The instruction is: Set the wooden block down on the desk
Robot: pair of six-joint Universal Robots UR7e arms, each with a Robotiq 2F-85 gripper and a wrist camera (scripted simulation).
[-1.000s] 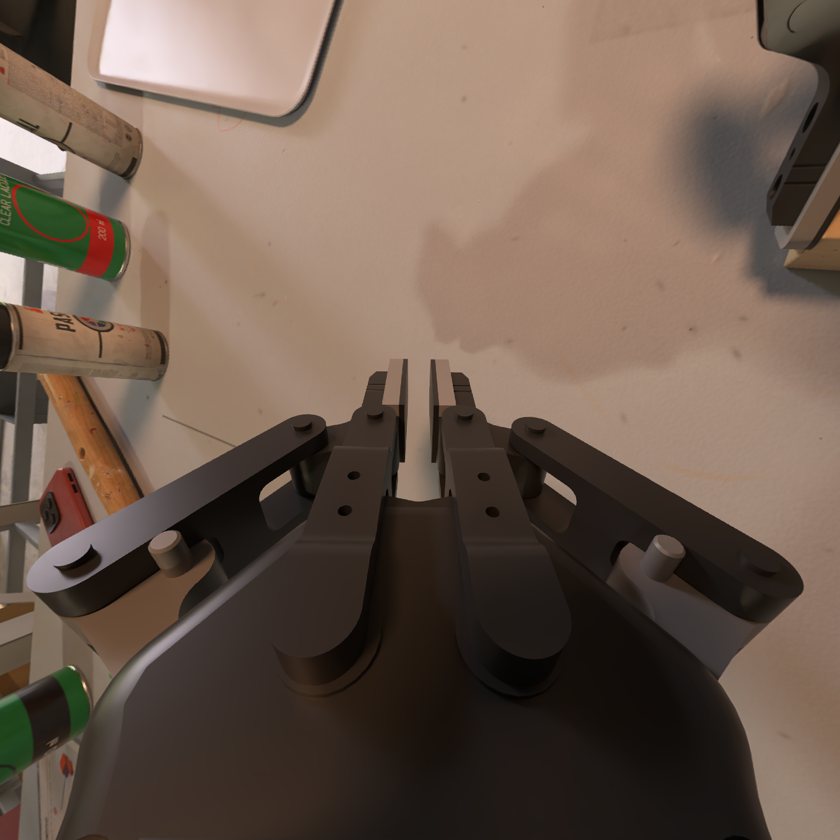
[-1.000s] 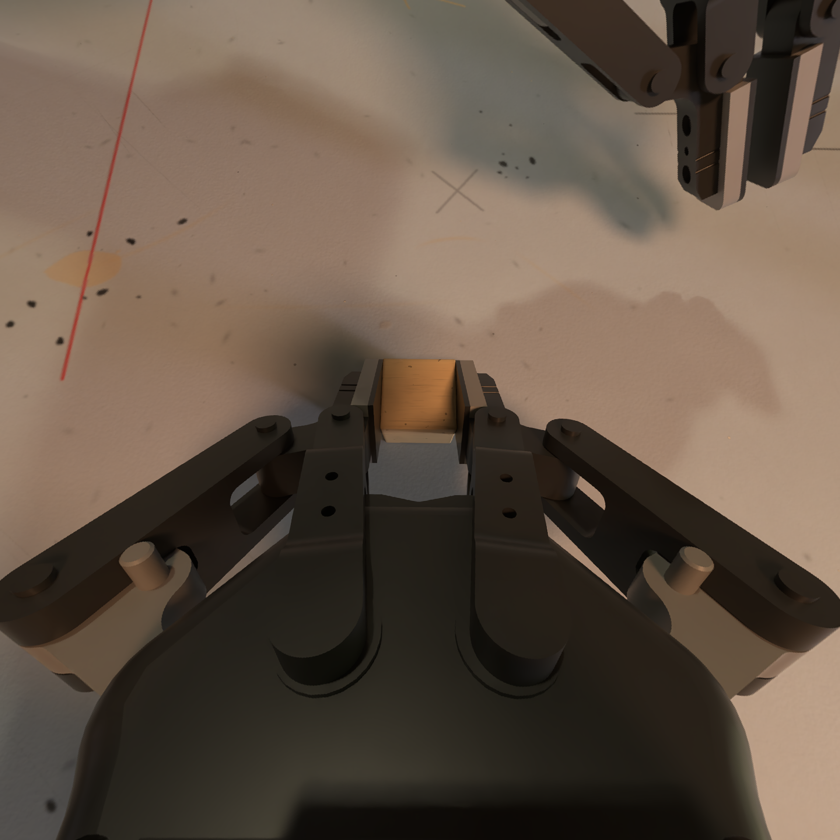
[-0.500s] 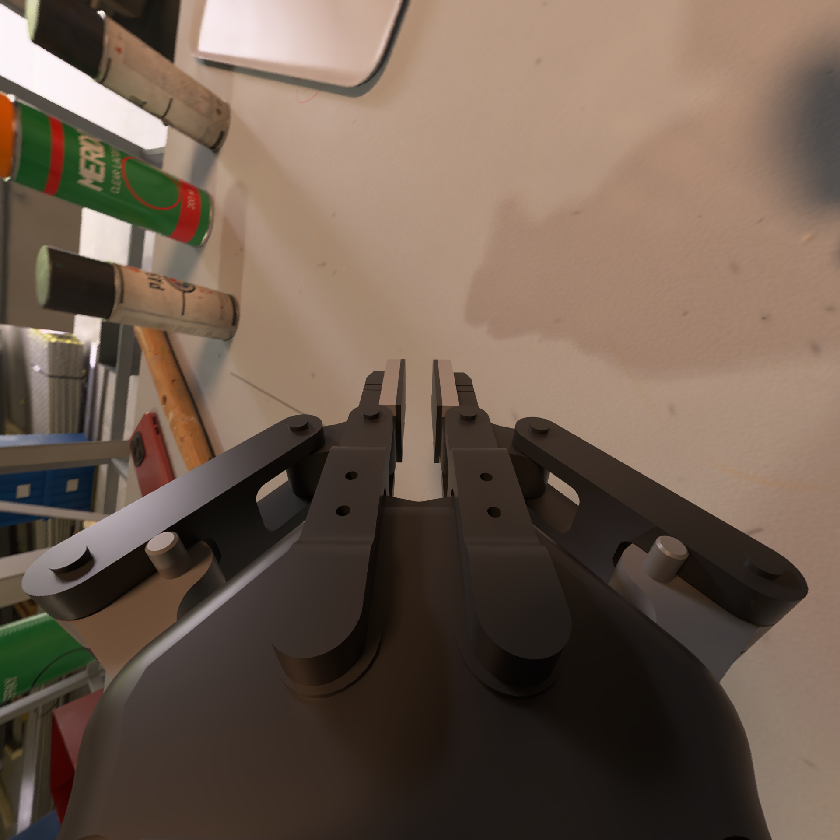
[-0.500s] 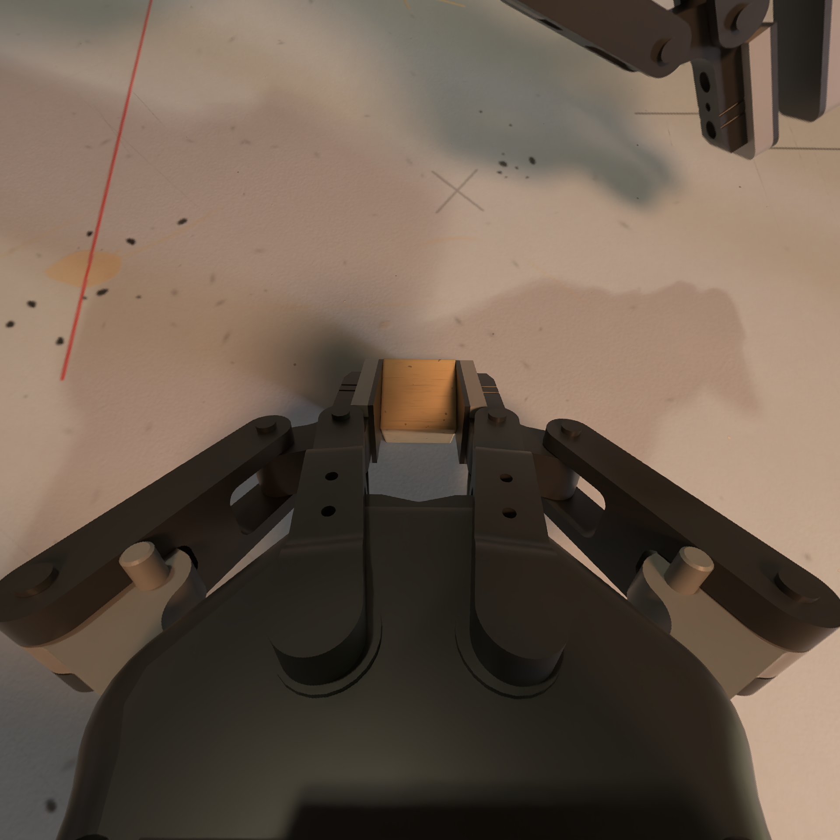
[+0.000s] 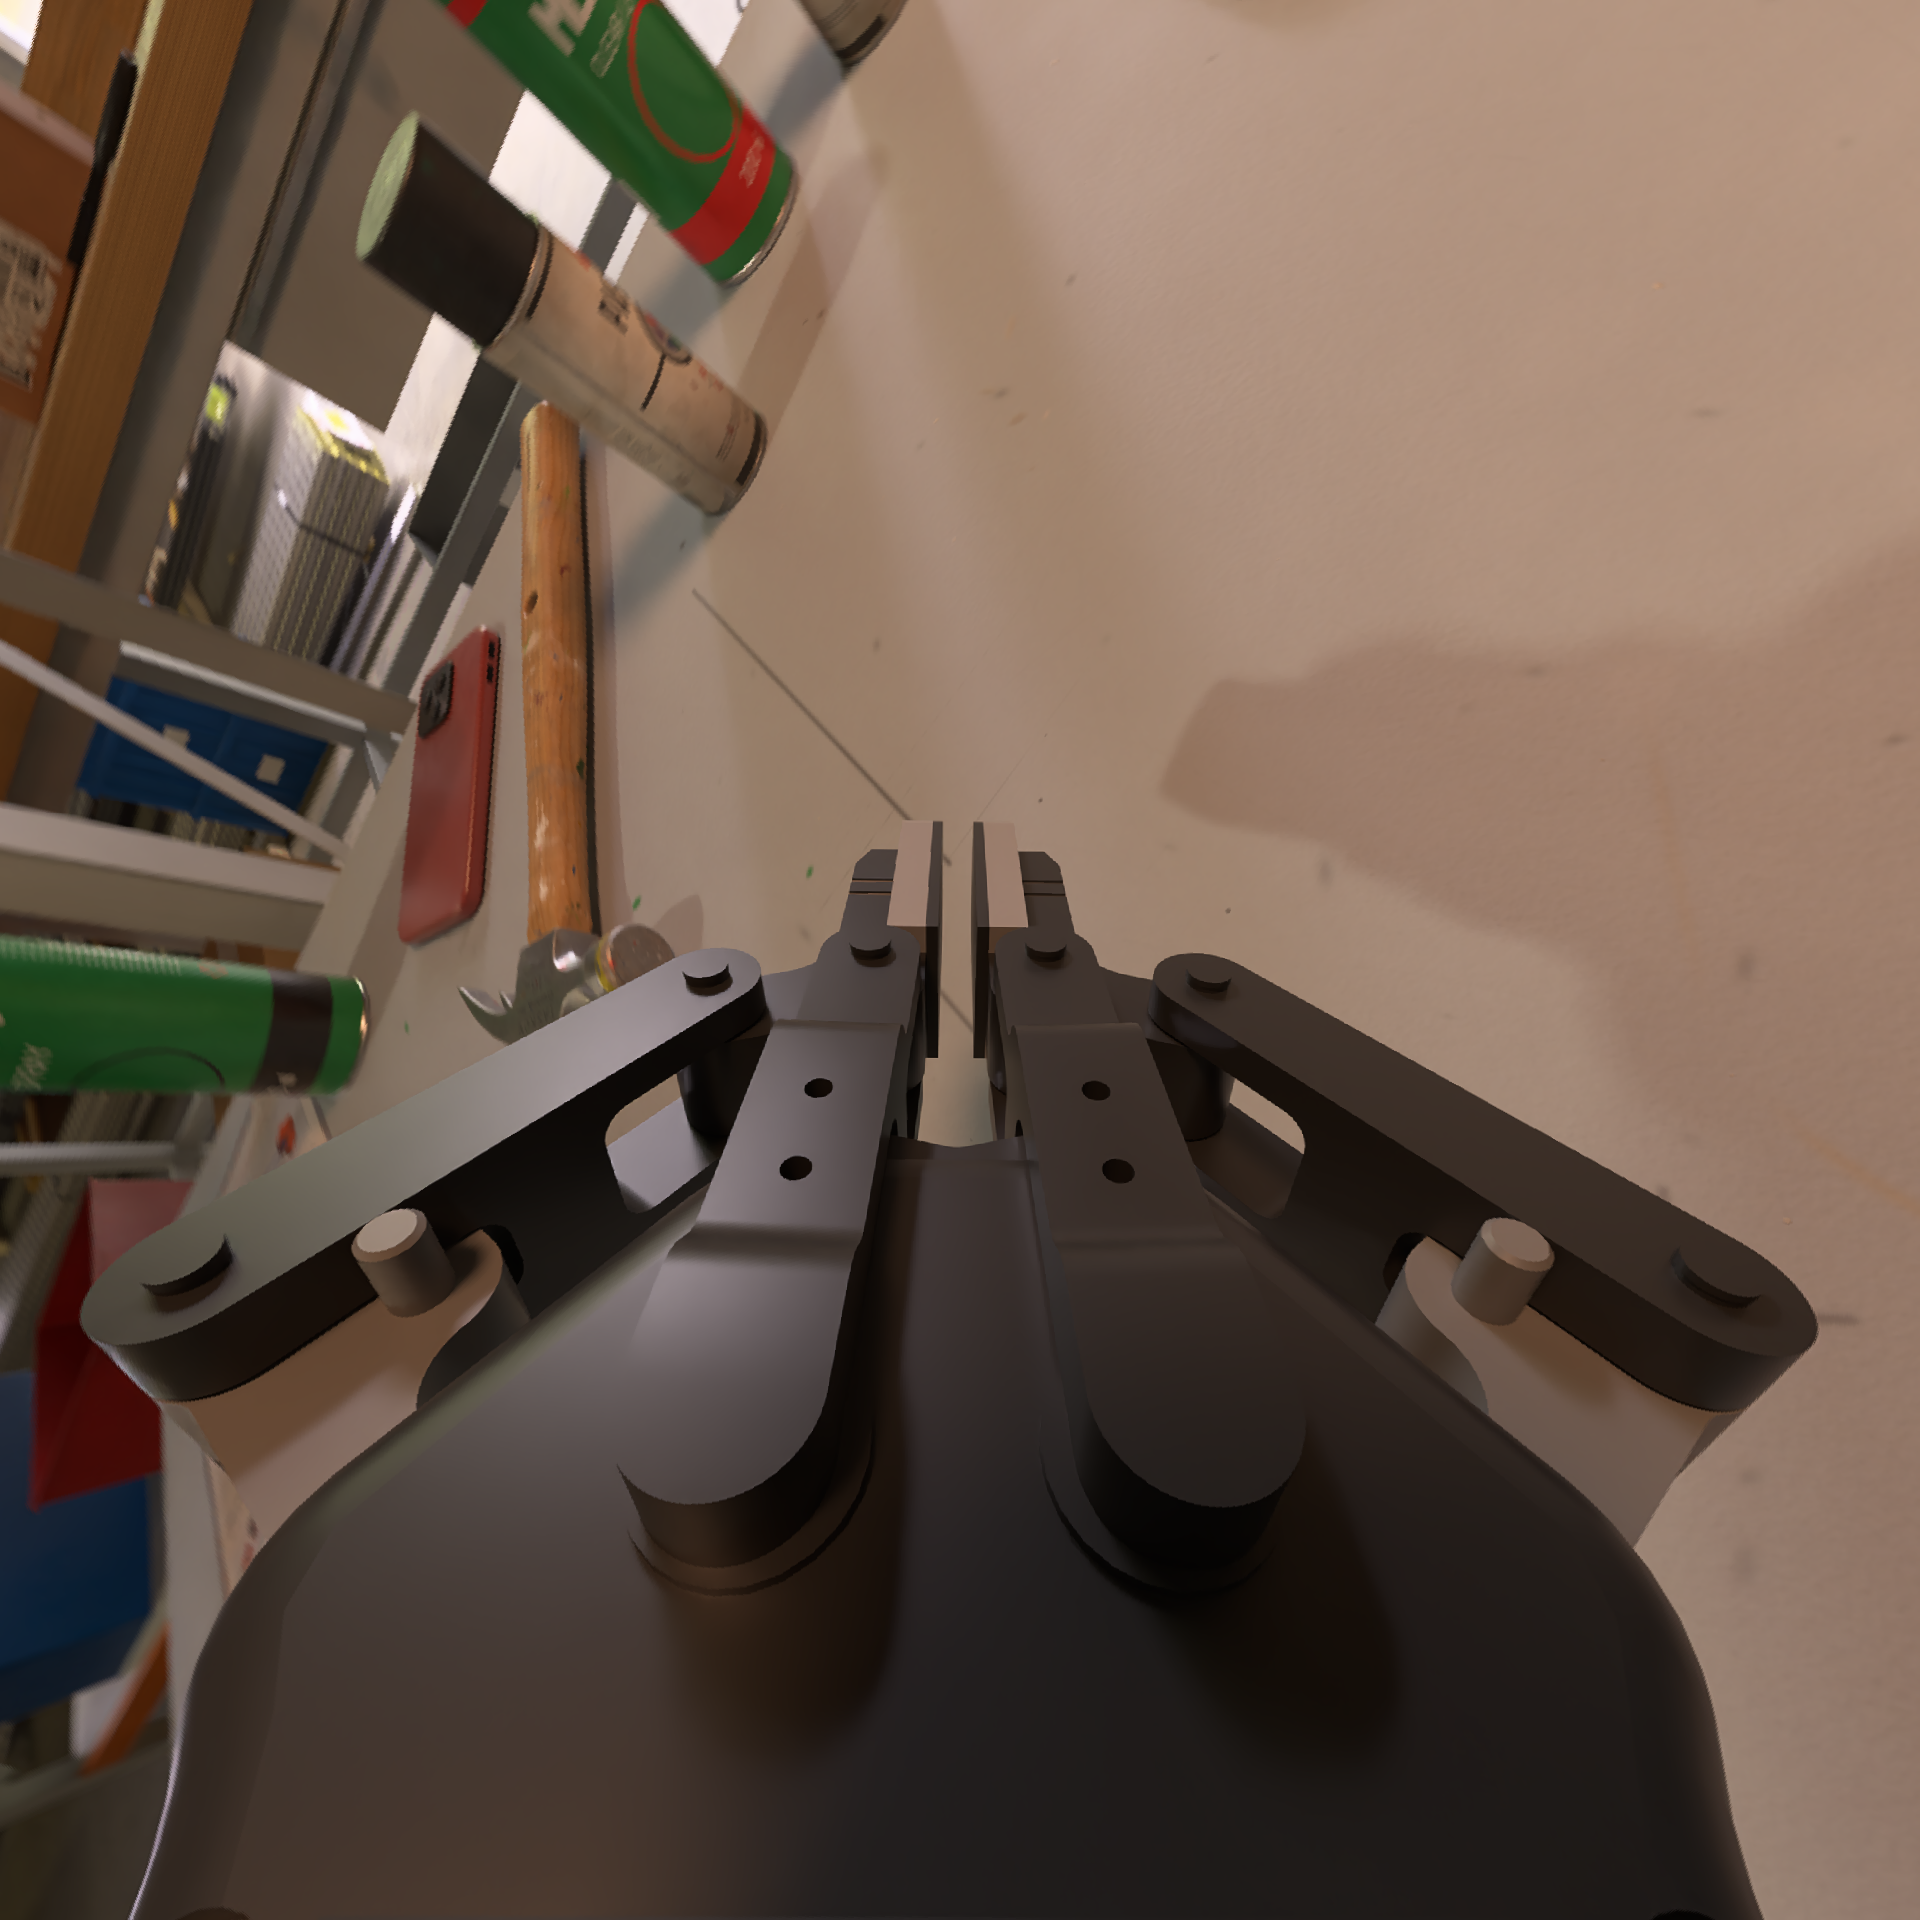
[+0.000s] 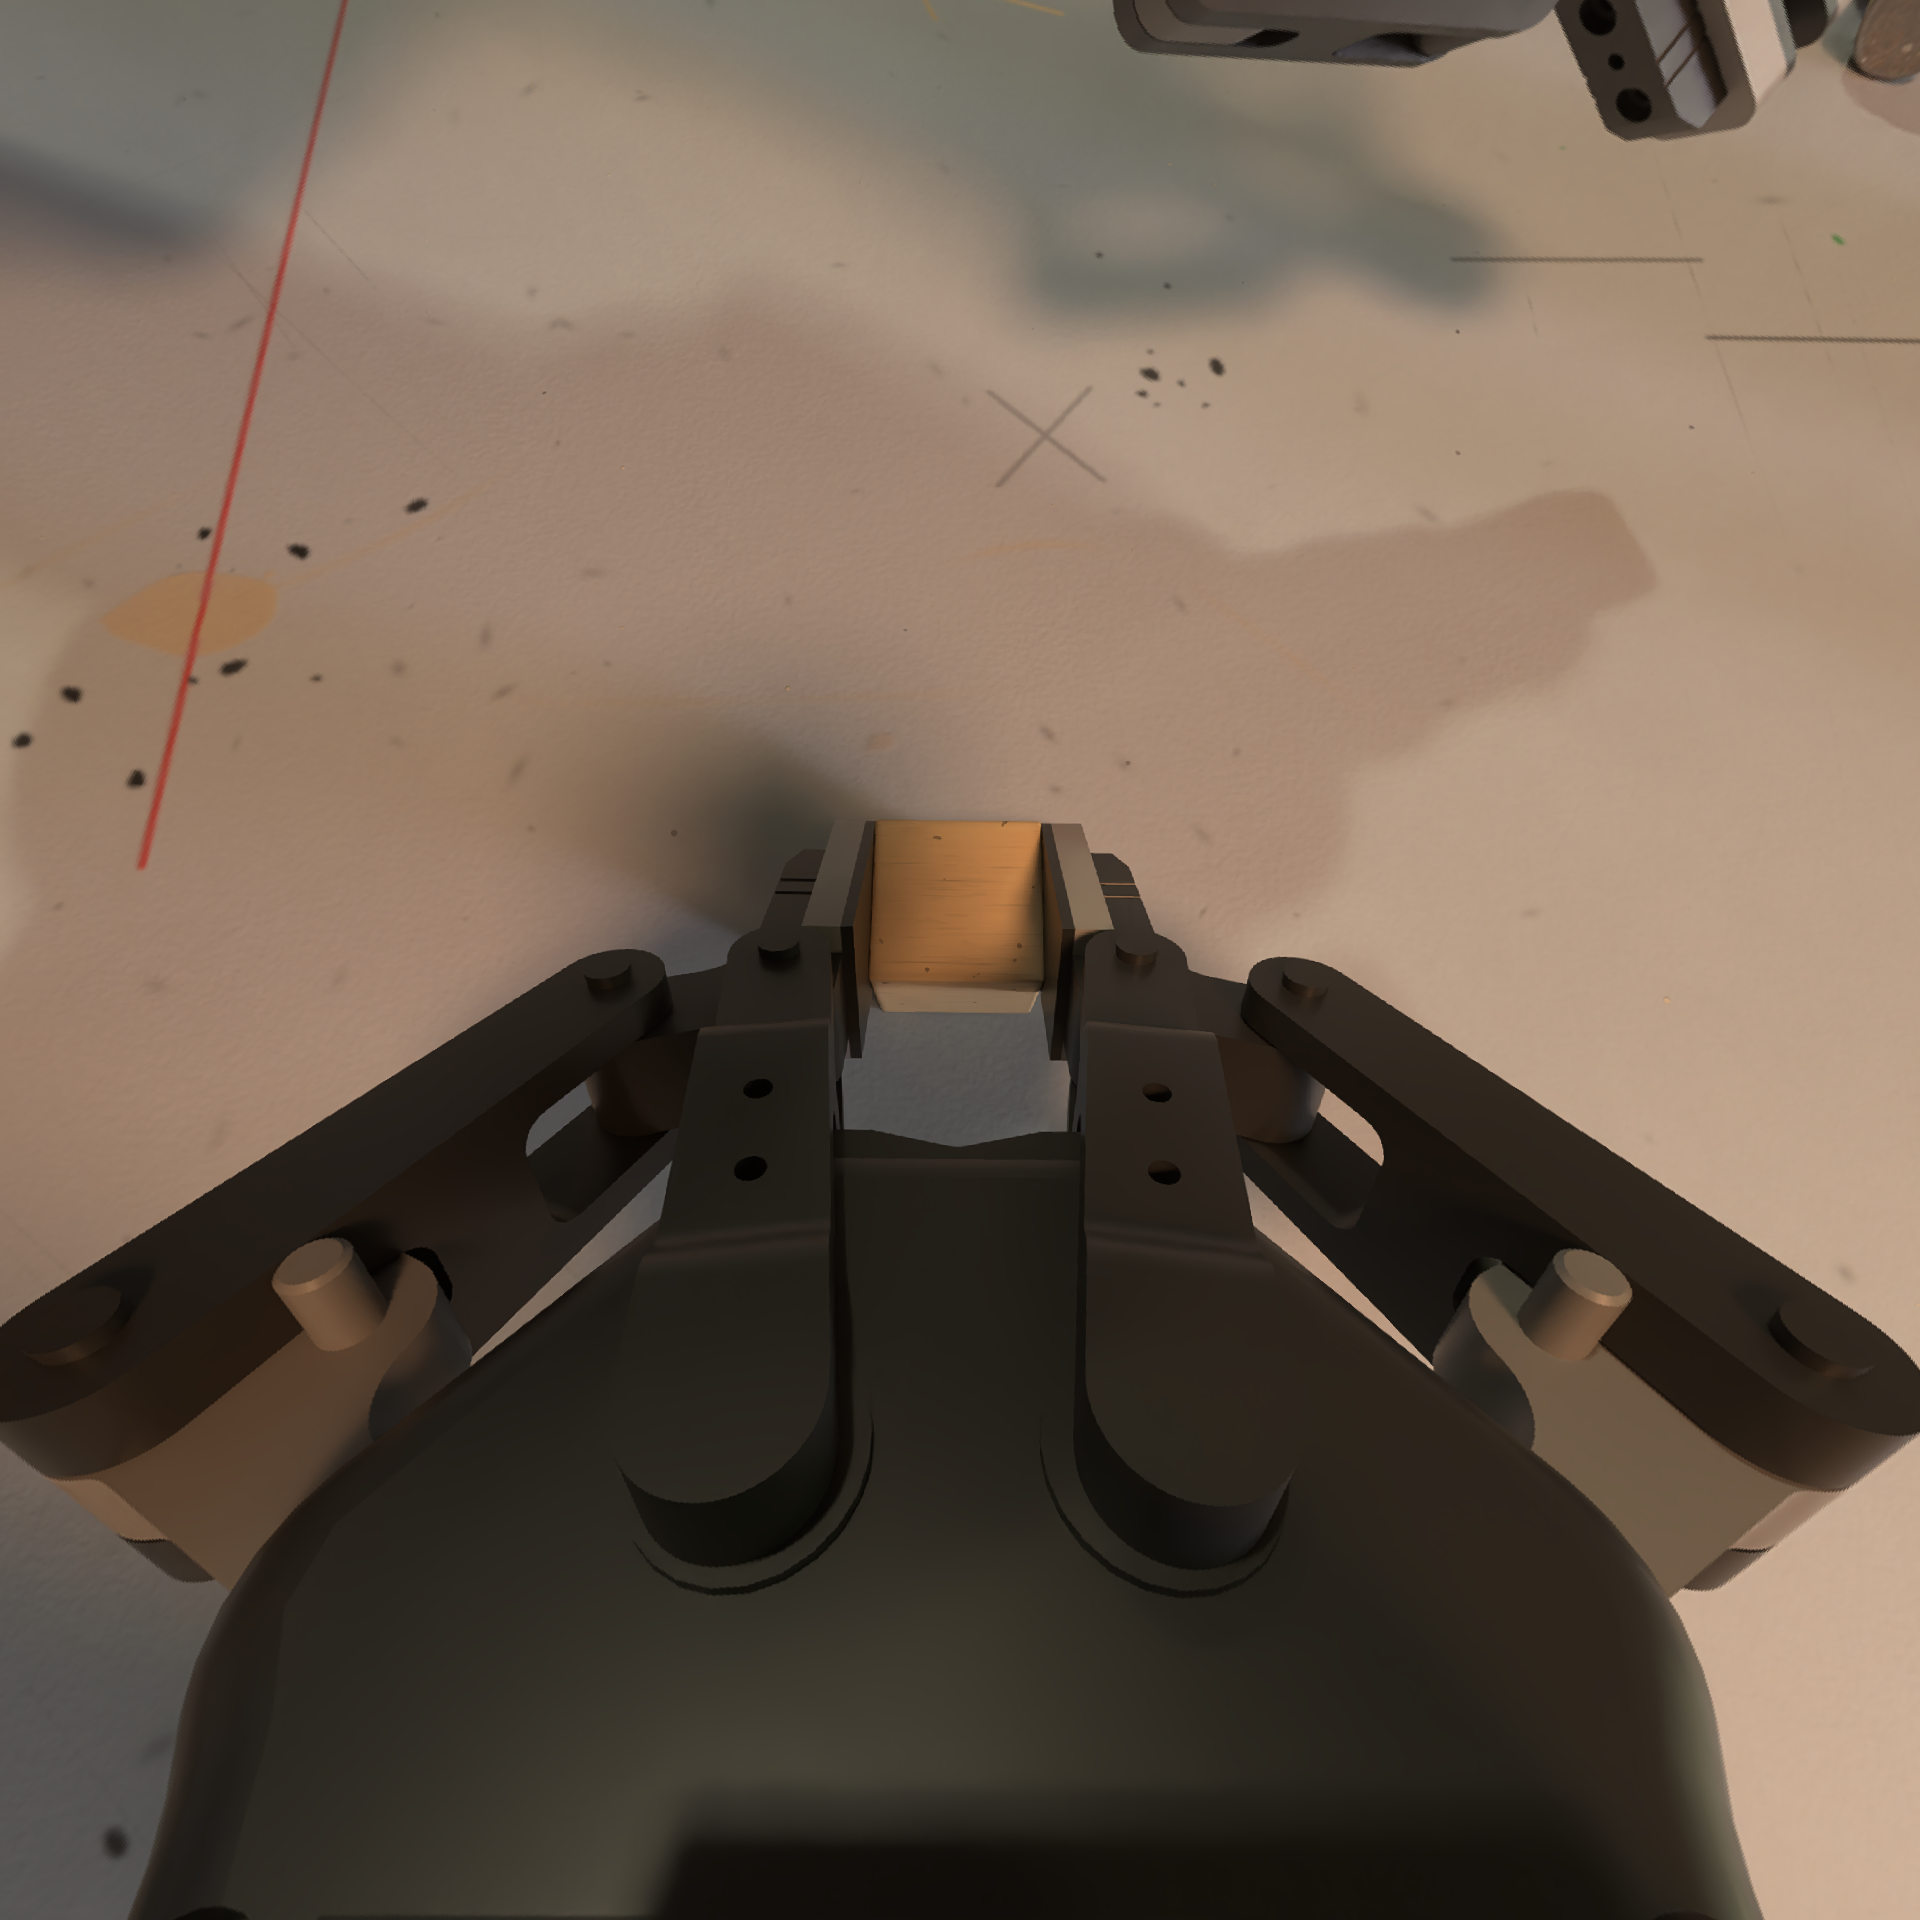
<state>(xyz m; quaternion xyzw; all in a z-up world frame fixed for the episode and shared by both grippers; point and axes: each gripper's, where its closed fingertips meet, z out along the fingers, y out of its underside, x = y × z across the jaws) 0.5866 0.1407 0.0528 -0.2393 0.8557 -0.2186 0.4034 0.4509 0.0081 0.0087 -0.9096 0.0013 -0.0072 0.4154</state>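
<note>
The wooden block [image 6: 956, 914] is a small tan cube clamped between the pads of my right gripper [image 6: 956, 862], which is shut on it. It hangs low over the beige desk [image 6: 727, 623], with a dark shadow just ahead and to the left. I cannot tell whether the block touches the desk. My left gripper [image 5: 956, 868] is shut to a thin slit and holds nothing, above the desk [image 5: 1351, 416]. It also shows at the top right of the right wrist view [image 6: 1673, 62], far from the block.
Along the desk's left edge in the left wrist view are a green and red spray can [image 5: 665, 135], a beige can with a black cap [image 5: 582, 332], a wooden-handled hammer [image 5: 556, 675], a red phone [image 5: 452, 790], another green can [image 5: 177, 1029] and shelving [image 5: 156, 862]. A red line [image 6: 249, 416] and a pencil cross [image 6: 1047, 436] mark the desk.
My left gripper has swung away from the right one toward the cans and hammer; the white tray has left its view. The right gripper and the block have held still.
</note>
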